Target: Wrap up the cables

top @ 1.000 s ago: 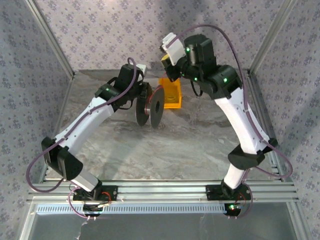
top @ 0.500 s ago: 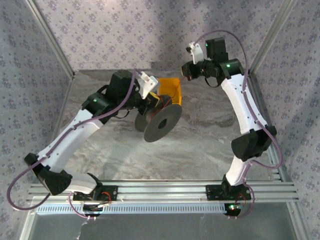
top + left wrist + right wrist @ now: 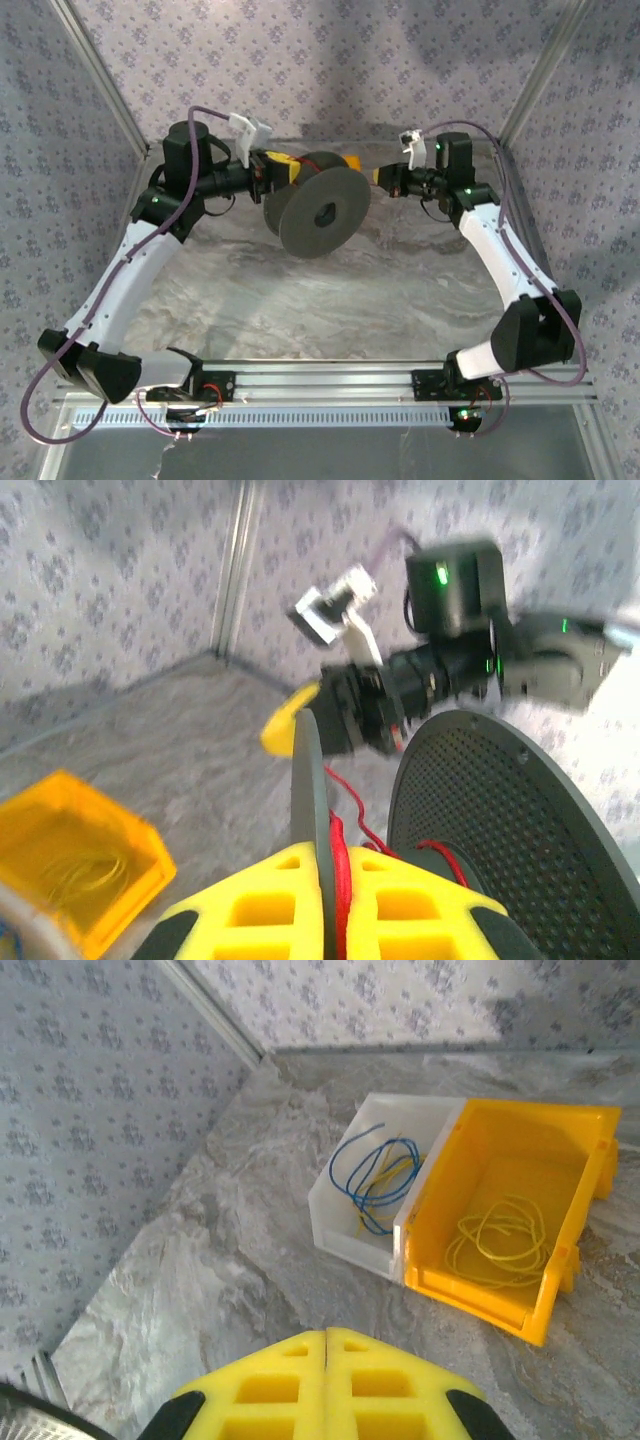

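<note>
My left gripper (image 3: 281, 168) holds a black spool (image 3: 322, 212) in the air over the back of the table. In the left wrist view its yellow fingers (image 3: 330, 852) are shut on the thin edge of one spool flange (image 3: 308, 780), with the red cable (image 3: 343, 885) pinched beside it. A thin strand of the cable runs on past the perforated second flange (image 3: 500, 820) toward my right gripper (image 3: 290, 718); I cannot trace its end. The right gripper (image 3: 383, 178) hangs just right of the spool. Its fingers (image 3: 326, 1345) are shut, with nothing showing between them.
A white bin (image 3: 375, 1185) with blue wire loops and a yellow bin (image 3: 510, 1230) with yellow wire loops stand side by side on the marble table (image 3: 400, 280) at the back, below the spool. Patterned walls and aluminium posts close in the sides.
The left arm has swung up and back, lifting the spool and turning its face toward the camera. The right arm has come down and out, its gripper now level with the spool.
</note>
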`<state>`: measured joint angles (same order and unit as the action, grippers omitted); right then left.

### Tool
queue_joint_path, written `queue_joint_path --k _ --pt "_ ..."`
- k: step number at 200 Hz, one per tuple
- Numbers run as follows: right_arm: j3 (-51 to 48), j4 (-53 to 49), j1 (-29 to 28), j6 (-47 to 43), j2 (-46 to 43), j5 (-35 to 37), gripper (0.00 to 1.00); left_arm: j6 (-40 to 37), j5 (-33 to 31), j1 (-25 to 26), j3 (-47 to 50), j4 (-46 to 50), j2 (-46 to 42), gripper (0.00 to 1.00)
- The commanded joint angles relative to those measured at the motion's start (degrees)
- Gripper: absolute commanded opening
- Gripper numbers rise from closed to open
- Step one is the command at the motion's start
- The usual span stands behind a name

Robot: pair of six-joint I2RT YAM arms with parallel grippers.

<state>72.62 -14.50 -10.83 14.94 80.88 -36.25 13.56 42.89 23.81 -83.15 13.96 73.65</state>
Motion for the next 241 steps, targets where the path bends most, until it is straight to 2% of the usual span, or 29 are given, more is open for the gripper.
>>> queue_joint_path --k 1,19,48,79,106,129,170,206,241 --pt "-6.10 6.17 2.28 5.65 -1.95 11.12 0.00 17.46 4.28 -3.26 0.85 -27.61 -4.58 0.00" --pt "-9.69 8.81 1.65 9.25 -5.06 14.74 0.00 23.78 -3.47 -4.03 2.60 -34.18 -3.67 0.00" --pt "-14.59 13.82 -1.55 13.40 -10.35 22.64 0.00 32.61 -19.55 -4.04 5.81 -38.06 -2.34 0.00" --pt "-16.41 15.99 -8.57 12.84 -13.67 32.87 0.00 41.95 -28.57 -4.03 9.63 -44.63 -0.59 0.00" --pt "-16.54 16.44 -16.27 9.66 -14.08 43.44 0.00 47.95 -37.35 -4.04 12.01 -43.91 -0.67 0.00" --pt "-17.39 19.19 -21.68 7.94 -13.74 50.13 0.00 51.05 -45.27 -3.77 13.82 -39.47 -2.13 0.00" --pt "-18.44 25.95 -27.98 6.18 -11.56 52.68 0.00 56.26 -56.59 -2.66 17.47 -33.89 -4.73 0.00" --pt "-16.93 28.23 -31.72 4.88 -8.55 52.45 0.00 56.91 -62.70 -0.26 17.52 -27.78 -5.74 0.00" --pt "-15.67 30.94 -34.24 3.90 -6.24 52.16 0.00 57.23 -66.06 2.14 17.22 -24.35 -5.50 0.00"
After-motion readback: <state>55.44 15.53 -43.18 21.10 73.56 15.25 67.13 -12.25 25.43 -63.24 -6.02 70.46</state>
